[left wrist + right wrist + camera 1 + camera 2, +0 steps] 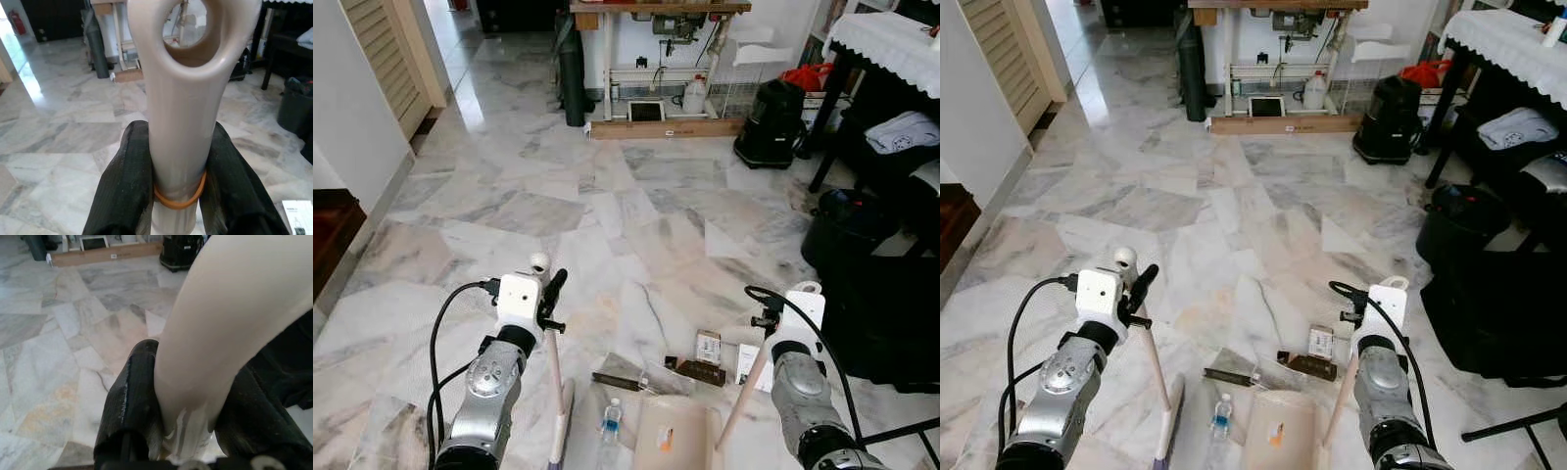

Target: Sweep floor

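Marble floor ahead of you, wide and mostly bare. Dustpan sits at your feet, litter just beyond it: a dark wrapper, small box, water bottle. Left gripper is clamped on the broom handle; right gripper is clamped on the dustpan's handle. Sweeping step looks in hand. Next, drag the broom head through the litter toward the pan.

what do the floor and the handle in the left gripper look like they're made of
The floor looks like polished marble: grey veining and a glossy reflection near the doorway. The handle in the left gripper looks like smooth moulded plastic, cream, with a soft sheen and a hanging hole.
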`<state>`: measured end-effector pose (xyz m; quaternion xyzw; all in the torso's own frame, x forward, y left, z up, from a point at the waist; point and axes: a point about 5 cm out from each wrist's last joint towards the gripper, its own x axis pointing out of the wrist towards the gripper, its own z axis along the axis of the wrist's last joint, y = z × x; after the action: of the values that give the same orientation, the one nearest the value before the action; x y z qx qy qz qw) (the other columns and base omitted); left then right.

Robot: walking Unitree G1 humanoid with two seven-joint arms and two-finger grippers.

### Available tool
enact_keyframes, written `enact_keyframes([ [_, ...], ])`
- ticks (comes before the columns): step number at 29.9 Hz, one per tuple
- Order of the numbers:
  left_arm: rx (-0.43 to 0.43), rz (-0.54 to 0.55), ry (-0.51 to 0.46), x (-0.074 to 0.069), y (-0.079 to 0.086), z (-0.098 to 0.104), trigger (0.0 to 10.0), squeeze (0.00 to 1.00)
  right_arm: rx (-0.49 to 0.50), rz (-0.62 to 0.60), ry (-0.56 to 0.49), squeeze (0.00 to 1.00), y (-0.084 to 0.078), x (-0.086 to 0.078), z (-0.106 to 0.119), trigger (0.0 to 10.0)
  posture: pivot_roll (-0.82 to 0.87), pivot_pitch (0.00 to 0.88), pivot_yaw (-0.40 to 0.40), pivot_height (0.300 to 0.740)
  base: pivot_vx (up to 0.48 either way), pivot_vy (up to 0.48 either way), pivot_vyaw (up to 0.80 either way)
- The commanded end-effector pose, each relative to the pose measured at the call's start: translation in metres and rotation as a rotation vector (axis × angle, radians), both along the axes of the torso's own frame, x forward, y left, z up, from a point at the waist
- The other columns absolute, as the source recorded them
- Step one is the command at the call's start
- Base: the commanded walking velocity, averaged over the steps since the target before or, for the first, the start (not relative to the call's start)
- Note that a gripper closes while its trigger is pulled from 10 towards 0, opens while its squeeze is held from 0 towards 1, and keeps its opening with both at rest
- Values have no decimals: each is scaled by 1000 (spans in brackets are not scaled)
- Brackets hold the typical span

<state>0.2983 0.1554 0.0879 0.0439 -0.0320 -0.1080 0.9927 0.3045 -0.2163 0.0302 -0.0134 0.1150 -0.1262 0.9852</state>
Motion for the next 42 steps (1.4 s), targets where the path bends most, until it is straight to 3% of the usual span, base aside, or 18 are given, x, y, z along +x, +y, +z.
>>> enact_keyframes([
  [1,-17,-15,-15,5,-3,6,10000,0,-11,2,-23,0,0,-1,1,10000,109,9,-3,740,0,0,0],
  [7,-15,-25,-14,8,-4,7,10000,0,-7,3,-56,0,1,-1,3,10000,109,9,0,740,0,0,0],
  [35,-55,-88,39,21,-20,5,10000,0,-5,-15,35,0,-3,-17,-17,10000,106,27,7,740,0,0,0],
  [42,-59,-59,-5,24,-19,11,10000,0,-1,-16,67,0,-3,-23,-24,10000,106,28,7,740,0,0,0],
])
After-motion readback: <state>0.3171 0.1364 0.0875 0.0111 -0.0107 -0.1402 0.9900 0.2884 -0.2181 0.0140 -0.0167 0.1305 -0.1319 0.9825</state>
